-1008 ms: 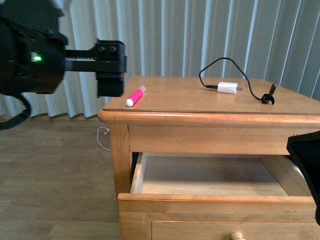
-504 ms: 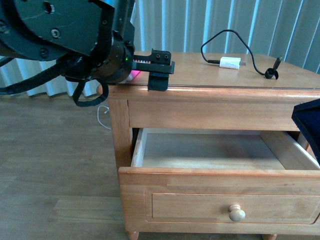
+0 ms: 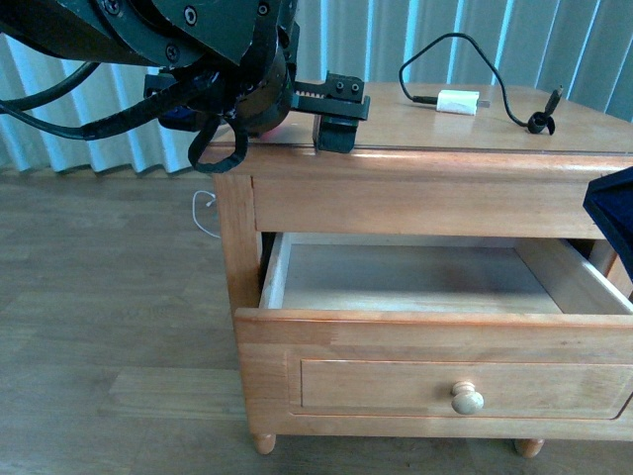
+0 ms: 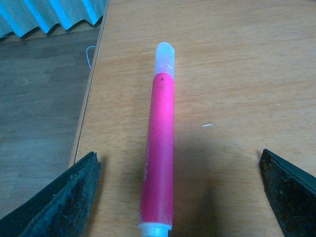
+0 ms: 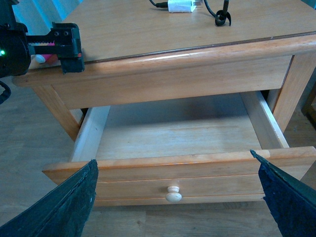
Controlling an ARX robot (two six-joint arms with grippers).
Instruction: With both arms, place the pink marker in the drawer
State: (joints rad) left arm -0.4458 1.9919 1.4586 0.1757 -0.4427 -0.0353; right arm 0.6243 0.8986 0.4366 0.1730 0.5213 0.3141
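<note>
Left gripper (image 4: 178,157) has edged further in over the nightstand (image 3: 415,193) top, fingers (image 4: 74,192) spread wide either side of the pink marker (image 4: 159,148), not touching it. Marker lies flat near the top's left edge. Right gripper (image 5: 174,163) is also spread wide, empty, facing the open drawer (image 3: 435,332).

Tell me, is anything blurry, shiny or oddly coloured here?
Front view: the curtains look bluish and the close left arm is soft. Left wrist view: the pink marker is sharp, shadow beside it. Right wrist view: glare streaks the table edge.
</note>
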